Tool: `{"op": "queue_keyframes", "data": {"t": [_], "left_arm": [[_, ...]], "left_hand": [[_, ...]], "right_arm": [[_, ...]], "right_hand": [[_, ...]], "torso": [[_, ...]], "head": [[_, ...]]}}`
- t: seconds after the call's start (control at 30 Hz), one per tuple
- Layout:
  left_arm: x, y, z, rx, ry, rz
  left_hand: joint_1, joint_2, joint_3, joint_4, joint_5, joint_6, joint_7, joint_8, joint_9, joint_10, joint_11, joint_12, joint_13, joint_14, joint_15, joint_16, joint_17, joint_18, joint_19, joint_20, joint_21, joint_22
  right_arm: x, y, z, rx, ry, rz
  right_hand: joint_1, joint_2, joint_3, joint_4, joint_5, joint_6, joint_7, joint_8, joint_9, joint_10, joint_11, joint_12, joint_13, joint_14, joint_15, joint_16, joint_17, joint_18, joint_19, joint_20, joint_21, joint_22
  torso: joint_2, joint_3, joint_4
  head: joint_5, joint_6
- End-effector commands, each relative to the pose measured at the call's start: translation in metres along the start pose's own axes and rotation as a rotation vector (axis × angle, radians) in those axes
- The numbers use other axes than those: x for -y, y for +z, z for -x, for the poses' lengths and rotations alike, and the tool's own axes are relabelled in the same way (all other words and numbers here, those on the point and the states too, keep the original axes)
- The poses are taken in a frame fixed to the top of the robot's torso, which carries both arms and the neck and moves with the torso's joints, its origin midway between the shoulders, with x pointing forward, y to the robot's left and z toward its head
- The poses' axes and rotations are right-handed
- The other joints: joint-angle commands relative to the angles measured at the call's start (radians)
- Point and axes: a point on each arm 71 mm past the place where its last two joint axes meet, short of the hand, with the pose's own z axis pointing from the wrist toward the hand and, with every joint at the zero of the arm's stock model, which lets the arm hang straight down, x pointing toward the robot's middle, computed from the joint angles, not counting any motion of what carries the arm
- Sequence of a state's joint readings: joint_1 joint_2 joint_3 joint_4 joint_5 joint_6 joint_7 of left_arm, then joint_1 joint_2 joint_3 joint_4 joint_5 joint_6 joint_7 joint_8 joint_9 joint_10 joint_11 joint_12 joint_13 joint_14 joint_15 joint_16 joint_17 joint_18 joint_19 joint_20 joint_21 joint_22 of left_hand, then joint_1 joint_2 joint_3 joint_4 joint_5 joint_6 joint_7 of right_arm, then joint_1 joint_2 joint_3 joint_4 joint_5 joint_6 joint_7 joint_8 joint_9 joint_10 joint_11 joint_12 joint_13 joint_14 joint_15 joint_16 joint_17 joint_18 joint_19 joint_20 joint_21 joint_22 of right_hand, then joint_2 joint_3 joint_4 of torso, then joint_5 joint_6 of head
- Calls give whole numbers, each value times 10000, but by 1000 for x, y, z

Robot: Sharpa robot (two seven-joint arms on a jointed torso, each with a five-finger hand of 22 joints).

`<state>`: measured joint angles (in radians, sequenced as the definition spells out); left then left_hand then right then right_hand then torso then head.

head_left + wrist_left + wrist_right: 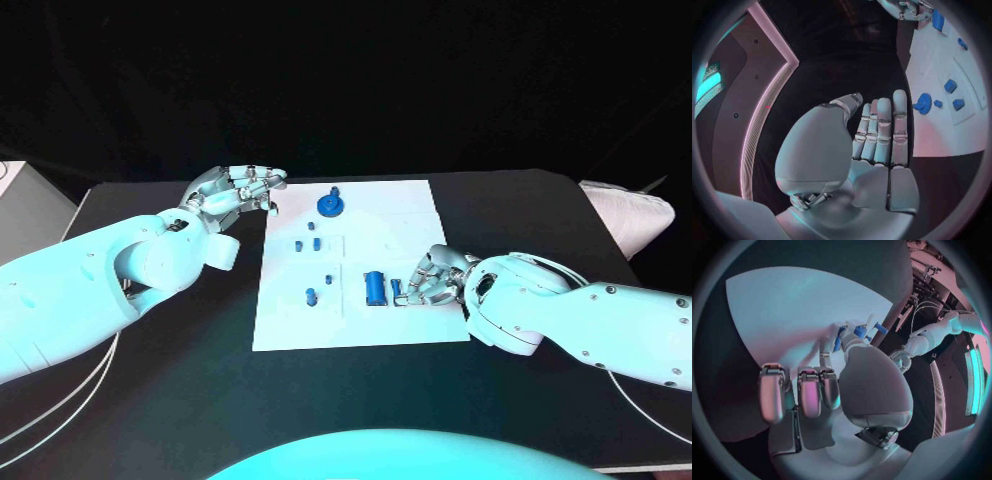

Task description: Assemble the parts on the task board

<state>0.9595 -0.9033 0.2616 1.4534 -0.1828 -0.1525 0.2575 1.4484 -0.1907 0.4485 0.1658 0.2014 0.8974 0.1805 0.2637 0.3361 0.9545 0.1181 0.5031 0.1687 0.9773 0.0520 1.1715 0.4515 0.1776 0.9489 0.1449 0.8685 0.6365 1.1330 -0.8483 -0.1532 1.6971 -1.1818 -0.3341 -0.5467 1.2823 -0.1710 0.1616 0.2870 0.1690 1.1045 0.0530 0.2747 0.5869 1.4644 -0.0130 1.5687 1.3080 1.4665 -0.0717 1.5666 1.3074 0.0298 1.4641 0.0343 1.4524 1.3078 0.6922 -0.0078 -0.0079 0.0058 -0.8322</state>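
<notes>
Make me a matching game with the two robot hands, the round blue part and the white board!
Things:
1. left hand
2. right hand
3. round part
4. board

Places or states:
A. lies in the middle of the black table
B. sits at the far end of the board
C. beside the board's far left corner, holding nothing
D. at the board's right edge, fingers on a small blue part

Pairs: 1-C, 2-D, 3-B, 4-A

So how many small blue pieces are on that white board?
8 visible: a round one at the far end, five small ones mid-board, a cylinder, and one at the right hand. Others may be hidden.
</notes>
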Motion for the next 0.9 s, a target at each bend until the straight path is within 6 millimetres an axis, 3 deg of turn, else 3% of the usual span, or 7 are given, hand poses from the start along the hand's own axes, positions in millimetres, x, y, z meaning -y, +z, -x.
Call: {"op": "queue_keyframes", "data": {"t": [0.03,0.37,0.47,0.53,0.63,0.77,0.9], "left_arm": [[1,0,-2,-185,-25,-69],[1,0,-2,-194,-27,-55],[1,0,-2,-198,-29,-54],[1,0,-2,-199,-31,-56],[0,1,-2,-190,-33,-62],[0,1,-2,-155,-47,-81],[-2,2,-2,-7,-63,-148]], "left_hand": [[-28,46,-25,61,32,-4,37,20,-16,32,5,-38,-8,68,-12,-57,9,60,59,6,-66,-15],[-28,46,-25,61,32,-4,37,20,-16,32,5,-38,-8,68,-12,-57,9,60,59,6,-66,-15],[-28,46,-25,61,32,-4,37,20,-16,32,5,-38,-8,68,-12,-57,9,60,59,6,-66,-15],[-28,46,-25,61,32,-4,37,20,-16,32,5,-38,-8,68,-12,-57,9,60,59,6,-66,-15],[-28,46,-25,61,32,-4,37,20,-16,32,5,-38,-8,68,-12,-57,9,60,59,6,-66,-15],[-28,49,-29,73,33,-6,37,22,-19,29,4,-39,-9,68,-13,-59,13,61,61,7,-74,-19],[-31,43,-34,76,31,-11,36,20,-21,28,5,-40,-9,65,-12,-61,13,61,60,7,-77,-20]], "right_arm": [[1,0,-3,-66,-280,8],[0,-4,-3,51,-13,101],[1,-7,-1,184,228,181],[1,-8,1,334,441,278],[3,-10,6,653,941,494],[6,-8,16,1297,2017,981],[12,-2,29,1952,3144,1602]], "right_hand": [[103,54,26,-7,86,46,-7,57,-20,1064,-77,21,2628,1043,-96,42,2634,-66,808,-78,-51,2291],[-39,-23,-112,49,480,47,13,54,-49,1064,-65,21,2628,1043,-92,42,2634,-61,804,-84,-85,2288],[-507,-14,-473,67,733,37,37,46,-80,1064,-43,21,2628,1043,-73,42,2634,-53,796,-68,-135,2280],[-751,32,-718,72,885,18,45,40,-95,1045,-33,-31,2605,1043,-65,42,2634,-42,784,-62,-197,2267],[-958,117,-1216,66,1440,-104,79,12,-112,971,-5,-226,2518,1043,-46,42,2634,-6,740,-50,-411,2216],[-1070,286,-1617,66,1507,-383,171,-106,-153,882,69,-449,2418,1043,8,42,2634,54,666,-14,-766,2127],[-882,466,-1650,49,1547,-468,211,-134,-157,753,108,-760,2279,1010,44,-26,2505,154,541,22,-1344,1975]], "torso": [[-4,-1,-16],[-15,7,-17],[-23,0,-20],[-21,-4,-27],[-28,-1,-35],[-48,1,-53],[-124,-12,-99]], "head": [[18,-8],[20,22],[14,39],[12,69],[1,100],[4,175],[21,243]]}}
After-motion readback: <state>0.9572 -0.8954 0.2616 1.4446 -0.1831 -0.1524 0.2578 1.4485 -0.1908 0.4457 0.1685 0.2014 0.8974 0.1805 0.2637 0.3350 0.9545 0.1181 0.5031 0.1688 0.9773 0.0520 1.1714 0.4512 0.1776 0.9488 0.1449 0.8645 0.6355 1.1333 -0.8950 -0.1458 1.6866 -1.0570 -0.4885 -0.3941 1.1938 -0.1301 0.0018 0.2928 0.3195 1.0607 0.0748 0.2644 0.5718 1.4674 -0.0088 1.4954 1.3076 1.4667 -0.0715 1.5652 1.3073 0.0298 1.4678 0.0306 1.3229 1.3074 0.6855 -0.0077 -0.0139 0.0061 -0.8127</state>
